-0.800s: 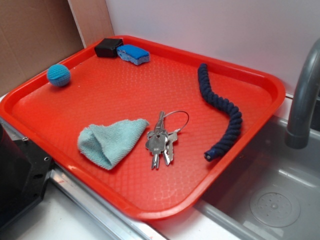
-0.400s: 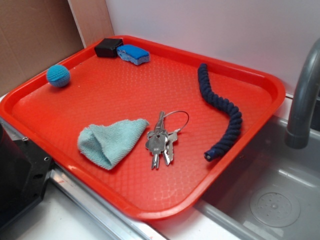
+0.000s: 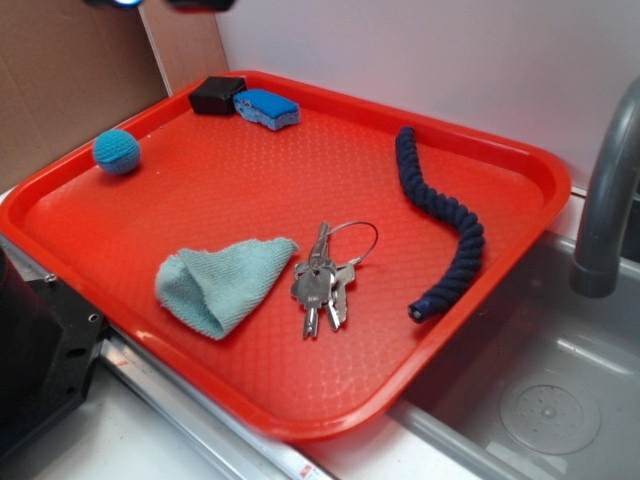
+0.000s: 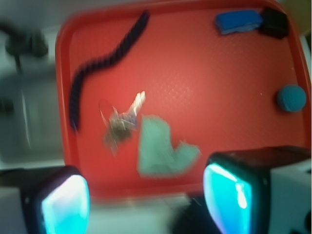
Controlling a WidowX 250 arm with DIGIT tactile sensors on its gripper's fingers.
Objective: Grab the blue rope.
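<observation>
Blue rope [image 3: 441, 219] loose in red tray [image 3: 520, 160] beside keys [image 3: 322, 280] and cloth [image 3: 218, 283], claw [image 4: 146, 195] spread apart high above

Wrist view: gripper [image 4: 146, 195] has two black, blocky fingers [image 4: 239, 185] with rounded corners, inner pads glowing cyan-white (image blurred). White housing shows at far right. Exterior view: dark parts at top edge, detail indiscernible.
</observation>
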